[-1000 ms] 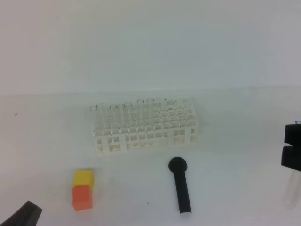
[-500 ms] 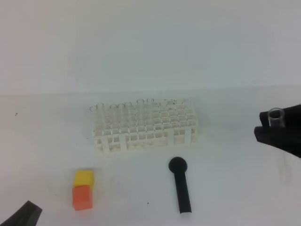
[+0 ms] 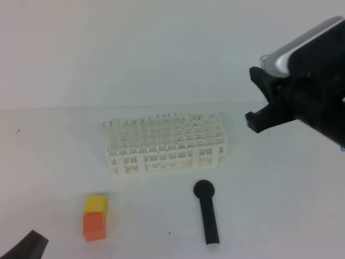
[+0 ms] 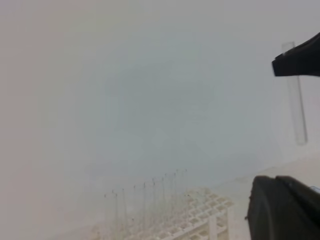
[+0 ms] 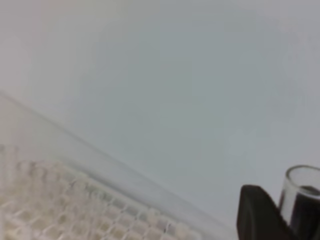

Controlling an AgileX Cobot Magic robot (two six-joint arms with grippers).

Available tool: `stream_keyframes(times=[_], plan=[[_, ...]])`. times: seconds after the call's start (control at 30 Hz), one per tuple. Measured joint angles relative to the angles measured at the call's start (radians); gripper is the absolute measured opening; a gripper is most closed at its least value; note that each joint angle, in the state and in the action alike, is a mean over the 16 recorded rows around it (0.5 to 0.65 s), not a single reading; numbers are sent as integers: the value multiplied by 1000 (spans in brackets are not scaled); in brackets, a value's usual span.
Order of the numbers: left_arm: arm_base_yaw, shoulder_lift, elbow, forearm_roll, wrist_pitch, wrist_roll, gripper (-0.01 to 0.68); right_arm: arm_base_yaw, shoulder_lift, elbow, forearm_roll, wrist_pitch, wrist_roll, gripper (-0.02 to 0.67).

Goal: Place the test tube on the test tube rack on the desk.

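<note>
Holding the test tube (image 4: pixel 296 100) up in the air, the right gripper (image 3: pixel 262 100) grips it near its top, to the right of the test tube rack (image 3: pixel 167 143). The tube is long, thin and see-through, with a round open mouth, and it hangs almost straight down. The white rack sits on the desk (image 3: pixel 54 162); it has many square holes and some clear tubes along its back left. The left gripper is partly in view at the bottom left corner, clenched shut.
</note>
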State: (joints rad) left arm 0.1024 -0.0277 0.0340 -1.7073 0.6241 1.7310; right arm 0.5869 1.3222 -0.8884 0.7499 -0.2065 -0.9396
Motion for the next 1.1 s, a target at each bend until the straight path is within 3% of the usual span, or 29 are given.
stream_keyframes(times=[0.23,0.5,0.77,1.1], plan=[[0,4,0,0,0,2,-1,75,235,-20,-282,-387,335,123],[1,10,0,0,0,2,-1,87,463,-101,-520,-609,674,123],[1,15,0,-1,0,-1,-1,87,592,-180,-608,-640,828,123],[2,17,0,-2,0,-4,-1,88,664,-200,-651,-643,893,123]])
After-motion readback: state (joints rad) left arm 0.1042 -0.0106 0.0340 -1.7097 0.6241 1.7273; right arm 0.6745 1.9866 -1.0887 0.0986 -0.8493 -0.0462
